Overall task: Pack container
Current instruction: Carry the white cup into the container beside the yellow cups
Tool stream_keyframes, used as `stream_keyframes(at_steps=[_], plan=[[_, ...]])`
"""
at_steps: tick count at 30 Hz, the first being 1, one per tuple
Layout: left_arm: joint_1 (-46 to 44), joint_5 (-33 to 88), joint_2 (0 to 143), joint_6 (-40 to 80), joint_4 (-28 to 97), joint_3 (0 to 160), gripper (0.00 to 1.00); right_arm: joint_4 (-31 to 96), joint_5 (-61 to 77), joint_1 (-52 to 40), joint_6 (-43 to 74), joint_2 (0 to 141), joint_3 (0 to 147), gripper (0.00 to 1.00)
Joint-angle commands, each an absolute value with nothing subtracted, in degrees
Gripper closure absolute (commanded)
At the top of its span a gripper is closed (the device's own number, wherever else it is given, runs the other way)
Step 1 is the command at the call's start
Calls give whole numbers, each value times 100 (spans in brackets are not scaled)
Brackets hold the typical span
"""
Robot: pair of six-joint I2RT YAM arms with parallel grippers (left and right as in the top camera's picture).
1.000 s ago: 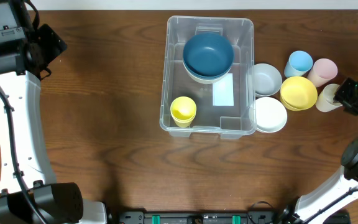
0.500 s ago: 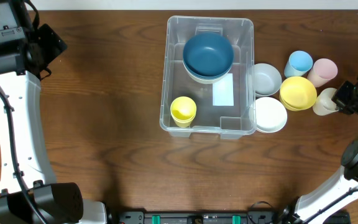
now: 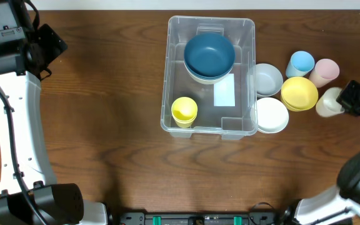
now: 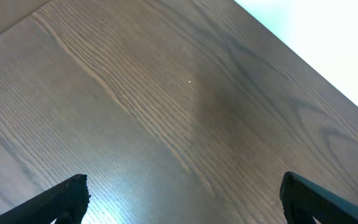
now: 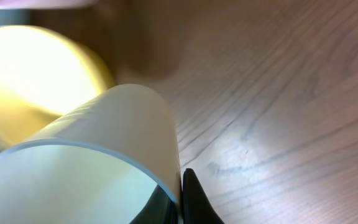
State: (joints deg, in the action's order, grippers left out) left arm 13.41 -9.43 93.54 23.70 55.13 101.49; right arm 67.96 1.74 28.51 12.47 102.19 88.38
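Surface: dark wood table (image 3: 105, 125), pale strip along the far edge.
Bin: clear bin (image 3: 250, 37) at the middle back of the table, white label (image 3: 224, 92) on its floor.
Packed: blue bowl (image 3: 209, 55) at the back of the bin, looks nested in a paler one; yellow cup (image 3: 184, 110) in the front left corner.
Outside: grey bowl (image 3: 268, 79) and white bowl (image 3: 272, 115) just beside the bin's right wall; then yellow bowl (image 3: 300, 92), blue cup (image 3: 302, 63), pink cup (image 3: 325, 71).
My right: right gripper (image 3: 344, 100) pinching the cream cup (image 3: 328, 103), cup tipped, just beside the yellow bowl.
My left: left gripper (image 4: 185, 202) spread wide, holding nothing, over bare wood far left.
Progress: I judge under half; 6 pieces outside, counting the 1 I hold.
Left to do: cream cup into the bin, then the other 5.
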Motion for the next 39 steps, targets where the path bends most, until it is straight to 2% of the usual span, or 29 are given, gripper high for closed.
stream_keyframes(at_steps=[1, 6, 10, 18, 26, 39], plan=[[1358, -1013, 9323, 2294, 5527, 10175, 2, 6855, 423, 2445, 1103, 9240, 8855, 99], [1358, -1013, 9323, 2294, 5527, 10175, 2, 6829, 495, 1437, 1013, 8123, 8855, 99], [1358, -1013, 9323, 2294, 5527, 10175, 2, 6598, 379, 257, 1020, 7489, 8855, 99], [1358, -1013, 9323, 2294, 5524, 10175, 2, 6490, -309, -1487, 1216, 7581, 8849, 99], [1358, -1013, 9323, 2294, 5527, 10175, 2, 6488, -320, -2311, 1216, 8764, 8849, 99], [1358, -1013, 9323, 2294, 5524, 10175, 2, 6455, -276, -2936, 1214, 10460, 8849, 97]])
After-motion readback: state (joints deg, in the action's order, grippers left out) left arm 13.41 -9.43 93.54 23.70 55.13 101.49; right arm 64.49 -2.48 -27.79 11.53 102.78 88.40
